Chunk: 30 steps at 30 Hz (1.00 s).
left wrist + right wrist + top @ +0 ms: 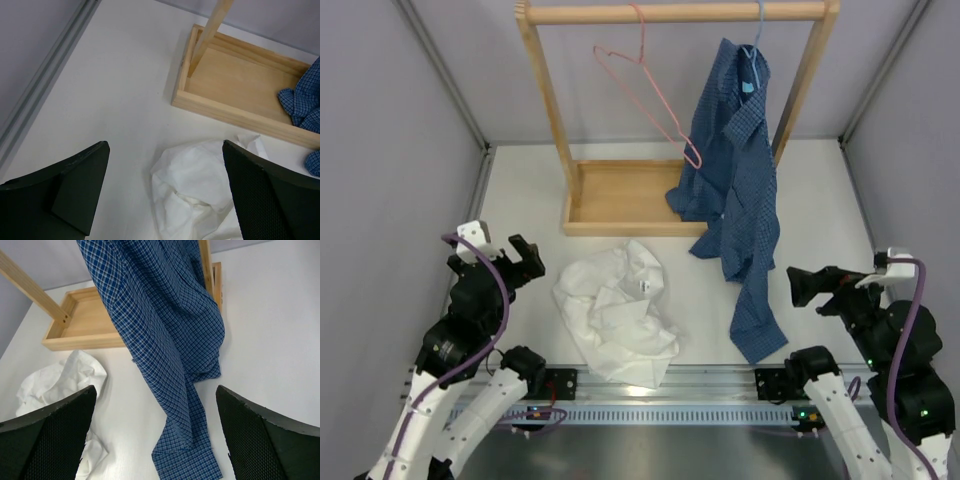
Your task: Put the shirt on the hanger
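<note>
- White shirt (618, 315) lies crumpled on the table (520, 190), just in front of the wooden rack's base tray (610, 195); small label faces up.
- Pink hanger (650, 95) hangs bare and tilted from the top rail (670, 12); well apart from the shirt.
- Left gripper (164, 150): jaws wide, empty; poised just left of the shirt, not touching it.
- Right gripper (155, 392): jaws wide, holding nothing; right of the checked shirt's trailing sleeve.
- Dark blue checked shirt (735, 190) hangs on a light blue hanger (752, 70) at the rail's right end; its lower part drapes onto the table.
</note>
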Available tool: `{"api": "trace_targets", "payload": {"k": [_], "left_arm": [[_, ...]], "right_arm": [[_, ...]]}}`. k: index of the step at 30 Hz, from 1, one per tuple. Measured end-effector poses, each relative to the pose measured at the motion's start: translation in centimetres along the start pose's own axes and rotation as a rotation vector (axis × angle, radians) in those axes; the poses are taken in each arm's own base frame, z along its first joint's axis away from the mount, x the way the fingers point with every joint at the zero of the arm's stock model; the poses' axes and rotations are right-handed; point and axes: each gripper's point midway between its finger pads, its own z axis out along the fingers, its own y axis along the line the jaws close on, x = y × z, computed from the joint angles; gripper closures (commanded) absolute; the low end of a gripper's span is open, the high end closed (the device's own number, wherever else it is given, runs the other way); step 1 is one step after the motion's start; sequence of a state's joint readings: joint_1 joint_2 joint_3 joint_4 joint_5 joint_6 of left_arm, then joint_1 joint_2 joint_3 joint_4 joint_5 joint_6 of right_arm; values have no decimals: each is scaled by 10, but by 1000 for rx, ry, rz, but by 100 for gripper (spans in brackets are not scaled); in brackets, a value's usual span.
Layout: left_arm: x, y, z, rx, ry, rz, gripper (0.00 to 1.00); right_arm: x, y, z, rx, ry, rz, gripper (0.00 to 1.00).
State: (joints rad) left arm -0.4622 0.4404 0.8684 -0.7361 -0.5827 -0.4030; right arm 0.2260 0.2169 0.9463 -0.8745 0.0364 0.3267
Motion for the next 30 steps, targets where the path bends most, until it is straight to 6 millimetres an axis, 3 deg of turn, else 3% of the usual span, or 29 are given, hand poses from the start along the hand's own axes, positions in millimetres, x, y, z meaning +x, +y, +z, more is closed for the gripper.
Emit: {"api": "trace_targets", "payload": {"k": [7,11,14,16,20,24,27,29,30], "left_arm": [[3,-7,0,22,26,-27,2],[-2,-35,8,83,104,-30,2],[6,-64,33,103,208,-4,2],[27,-86,58,105,303,46,2],[98,-137,99,106,514,226,2],[163,-182,102,155,641,405,5],[184,-194,106,152,664,468,15],[192,-189,113,116,666,493,22],[196,-186,116,96,671,505,30]], "right_arm": [[11,3,4,-26,29,8,0],[36,11,13,-86,107,27,1],[59,17,20,-132,188,50,1],[72,21,25,-158,238,69,0],[89,25,30,-190,293,90,1],[94,30,31,-220,307,94,0],[93,35,29,-252,310,95,0],[93,37,29,-265,311,96,1],[93,38,28,-270,312,96,1]]}}
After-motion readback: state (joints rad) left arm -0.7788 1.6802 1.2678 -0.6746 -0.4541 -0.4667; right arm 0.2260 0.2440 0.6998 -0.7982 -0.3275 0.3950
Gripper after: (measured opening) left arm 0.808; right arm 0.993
